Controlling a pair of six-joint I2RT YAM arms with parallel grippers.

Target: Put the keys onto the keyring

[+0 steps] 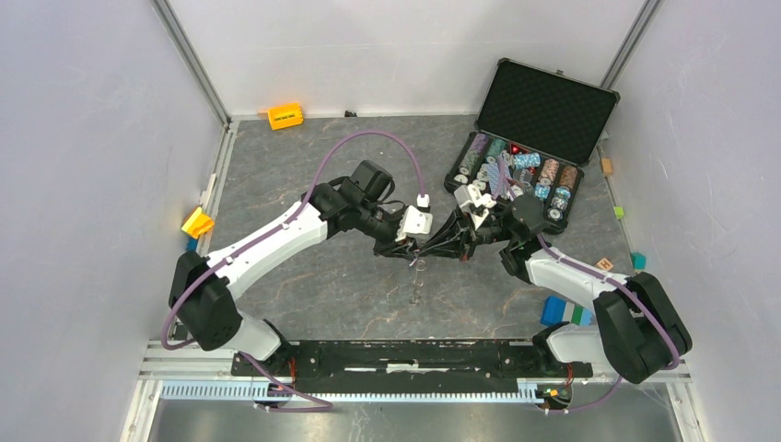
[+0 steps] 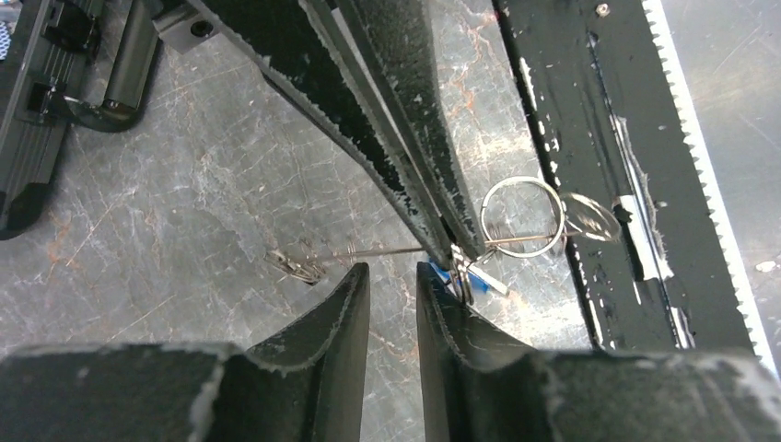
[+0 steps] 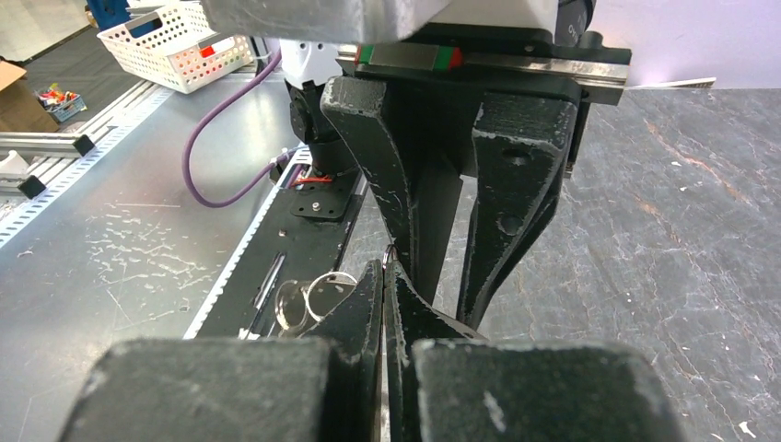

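A grey marbled desk fills the workspace, walled in pale panels on three sides. The white-and-black left arm and right arm both reach inward, and their ends meet over the middle of the desk.

At the far right of the desk lies an open black case, its foam-lined lid tipped back and rows of poker chips in its tray. An orange block sits by the back wall, and a yellow piece lies at the left edge.

The right tool has its two fingers pressed flat together. In the left wrist view they come down as one dark wedge, and the tips pinch the thin wire of the keyring.

The left tool faces it tip to tip. Its fingers stand a narrow gap apart with only the desk showing between them, so it grips nothing.

The keyring hangs at the right tool's tips. A round loop of wire shows just to one side of them, and a straight run of wire reaches out the other way to some small grey metal pieces at its far end.

The keys, silvery and tiny, one with a blue head, dangle from the wire right under the pinch, just beside one finger of the left tool.
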